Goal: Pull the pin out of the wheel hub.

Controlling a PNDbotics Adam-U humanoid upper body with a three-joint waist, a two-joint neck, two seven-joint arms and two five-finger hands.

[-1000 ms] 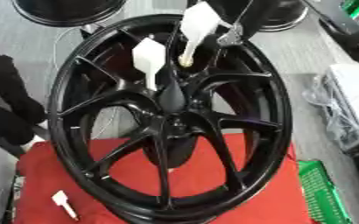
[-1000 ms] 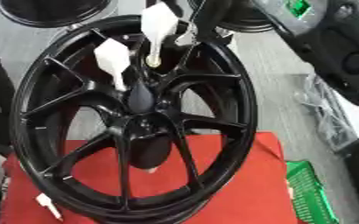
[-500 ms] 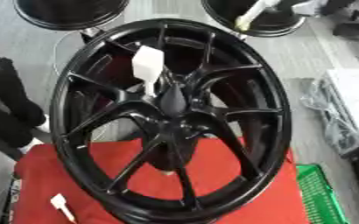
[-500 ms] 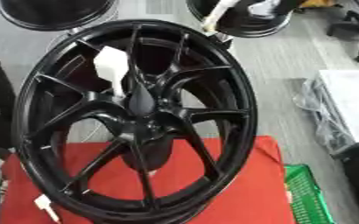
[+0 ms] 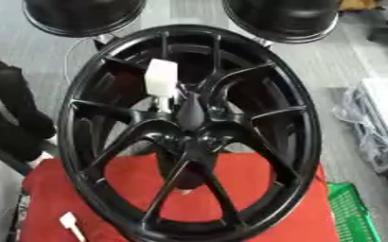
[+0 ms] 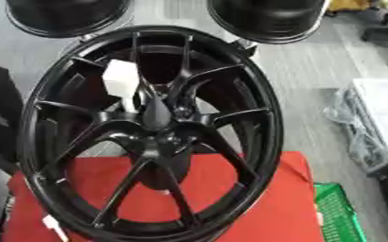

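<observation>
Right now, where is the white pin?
The white pin sticks up from the black wheel hub, just upper left of its centre cone.

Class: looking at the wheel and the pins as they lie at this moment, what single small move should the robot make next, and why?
Probably bring a hand down to the white pin standing in the black wheel hub and close fingers on its head. That pin is seated, no hand shows in either view, and another white pin already lies on the red cloth.

1 black wheel hub point(image 5: 189, 137), 2 white pins point(image 5: 161, 80) point(image 5: 69, 222), 1 red cloth point(image 5: 255, 208), 1 green basket point(image 5: 355, 212), 2 black round objects point(image 5: 81, 16) point(image 5: 284, 19) behind.
</observation>
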